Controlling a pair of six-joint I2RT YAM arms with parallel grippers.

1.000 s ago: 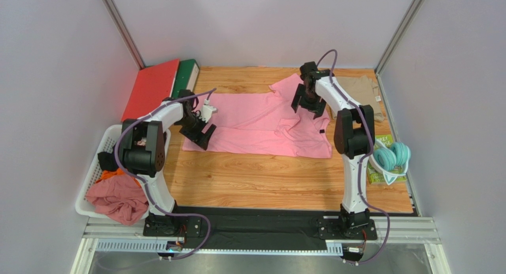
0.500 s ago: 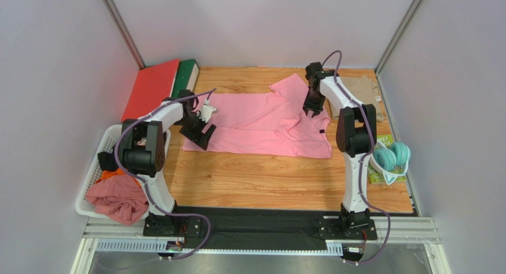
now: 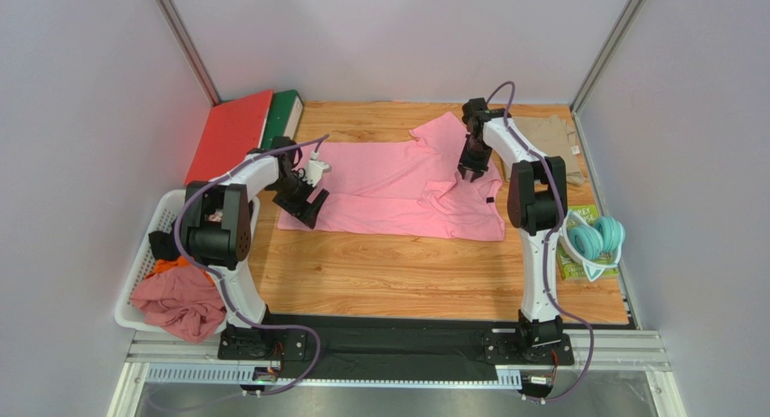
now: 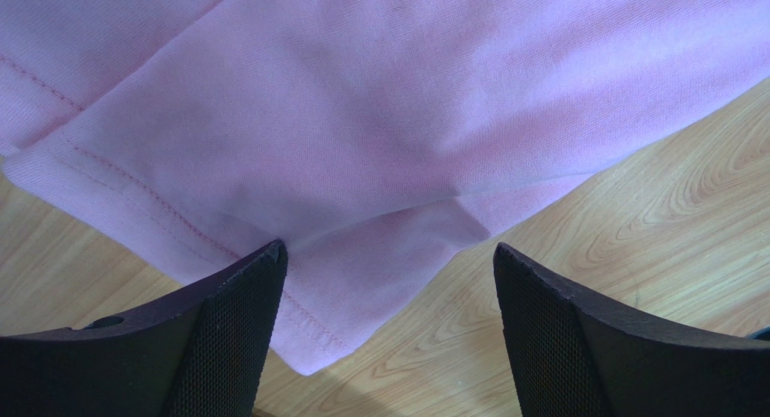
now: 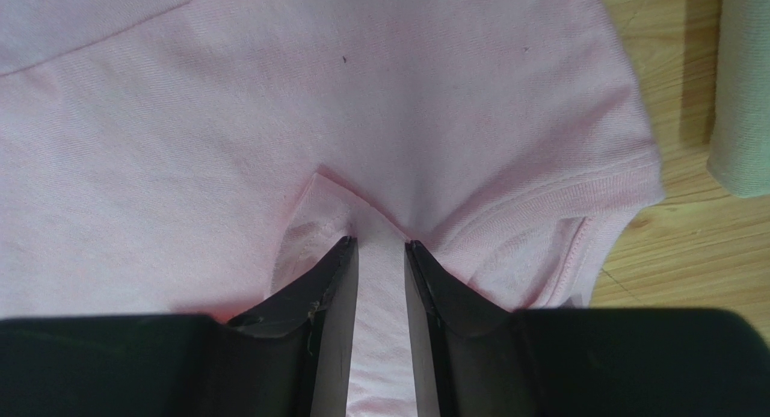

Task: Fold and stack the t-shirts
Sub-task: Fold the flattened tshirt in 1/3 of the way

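Cloth this soft is likely going to sag wherever unsupported, so hems and corners are looking like the best holds. The pink tee (image 3: 389, 187) is lying flat mid-frame, the khaki tee (image 3: 553, 133) upper right. The right gripper (image 5: 380, 245) is closing over a raised fold by the sleeve, perhaps both layers; the left gripper (image 4: 389, 250) is hovering wide open, empty, over a hem corner.

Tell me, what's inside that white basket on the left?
A crumpled dusty-pink cloth fills the near end of the basket, with orange fabric behind it. The cloth and the left arm hide anything deeper.
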